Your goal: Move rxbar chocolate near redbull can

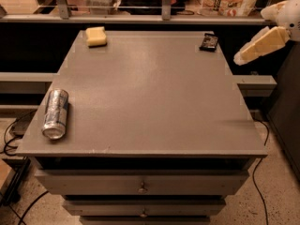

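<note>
The rxbar chocolate (209,41), a small black bar, lies flat at the far right corner of the grey table (154,93). The redbull can (56,113), silver with bluish patches, lies on its side near the front left edge, its top facing the front. My gripper (249,51) hangs in the air off the table's right side, to the right of the bar and a little nearer than it, touching nothing.
A yellow sponge block (96,36) sits at the far left corner. A glass railing with shelves (140,3) runs behind the table. Drawers (140,184) are below the front edge. Cables (14,135) lie on the floor at left.
</note>
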`<control>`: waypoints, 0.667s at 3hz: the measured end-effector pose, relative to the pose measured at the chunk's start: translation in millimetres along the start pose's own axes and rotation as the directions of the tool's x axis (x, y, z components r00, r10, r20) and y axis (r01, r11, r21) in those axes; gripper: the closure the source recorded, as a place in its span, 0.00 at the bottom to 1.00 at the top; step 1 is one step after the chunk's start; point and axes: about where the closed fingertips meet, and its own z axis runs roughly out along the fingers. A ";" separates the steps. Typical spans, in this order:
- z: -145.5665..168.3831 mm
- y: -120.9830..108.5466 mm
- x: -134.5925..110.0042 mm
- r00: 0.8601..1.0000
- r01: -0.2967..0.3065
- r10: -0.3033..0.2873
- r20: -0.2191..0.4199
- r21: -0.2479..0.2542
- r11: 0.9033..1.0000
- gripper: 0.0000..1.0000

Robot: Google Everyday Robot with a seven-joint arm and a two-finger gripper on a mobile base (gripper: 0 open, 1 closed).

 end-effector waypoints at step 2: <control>17.0 -7.4 1.6 0.998 -0.028 0.028 0.048 -0.001 1.000 0.00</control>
